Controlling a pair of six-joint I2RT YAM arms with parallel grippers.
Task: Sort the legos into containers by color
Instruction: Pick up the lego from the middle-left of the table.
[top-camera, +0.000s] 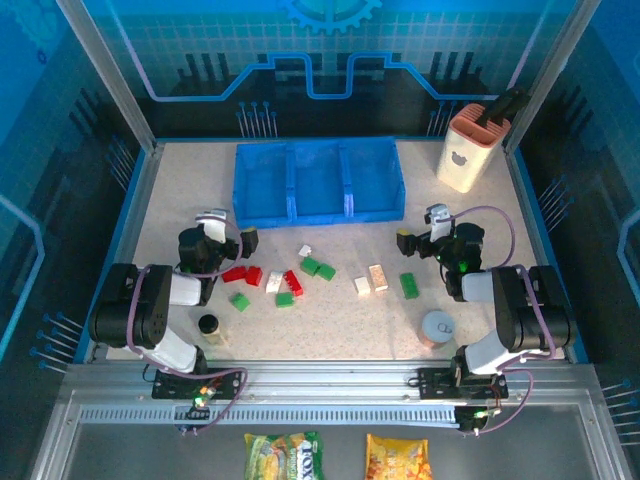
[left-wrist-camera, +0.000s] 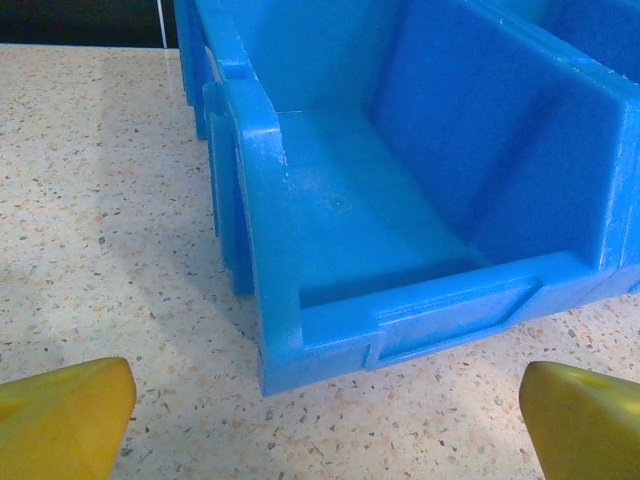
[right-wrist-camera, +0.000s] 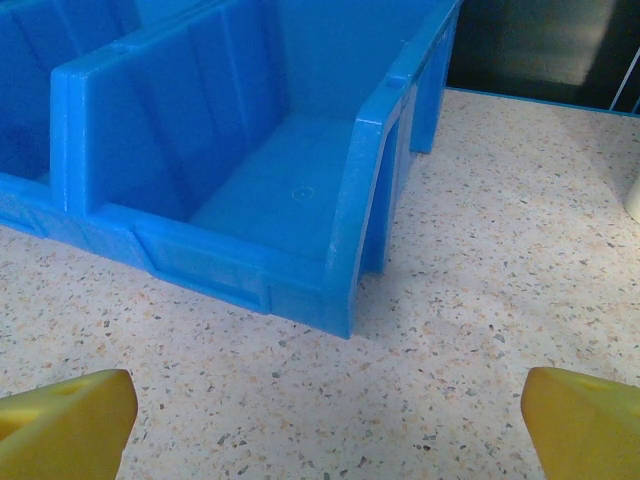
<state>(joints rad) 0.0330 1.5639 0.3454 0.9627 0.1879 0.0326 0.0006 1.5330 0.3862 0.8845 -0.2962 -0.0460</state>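
- My left tool (top-camera: 234, 229) is spread wide with nothing between its fingers. Its yellow pads (left-wrist-camera: 62, 420) are blunt, matte wedges sitting in the two bottom corners of the left wrist view.
- My right tool (top-camera: 421, 226) is spread just as wide and also grips nothing. It has the same yellow wedge tips, over bare worktop.
- The worktop (top-camera: 500, 240) is pale and speckled like terrazzo, with fine dark and orange flecks.
- The tray (top-camera: 318, 213) is blue moulded plastic. It is low and rectangular, with thick rims, ribbed outer walls and a cut-down front lip on each of its three side-by-side compartments. It sits at the far middle of the worktop.
- Through the left wrist camera, the left compartment has a smooth floor with a small round moulding mark and nothing in it.
- Through the right wrist camera, the right compartment looks alike and is just as bare. From above, the middle one looks bare too.
- The bricks (top-camera: 292, 282) are small, blocky plastic pieces in red, green and white. All of them lie loose on the worktop in front of the tray, between the two tools. Most are clustered toward the left tool and a few lie nearer the right.
- A small black cylinder (top-camera: 208, 323) stands by the left arm.
- A round silver can (top-camera: 437, 327) stands by the right arm.
- A rounded peach-and-white holder (top-camera: 465, 152) stands at the far right corner.
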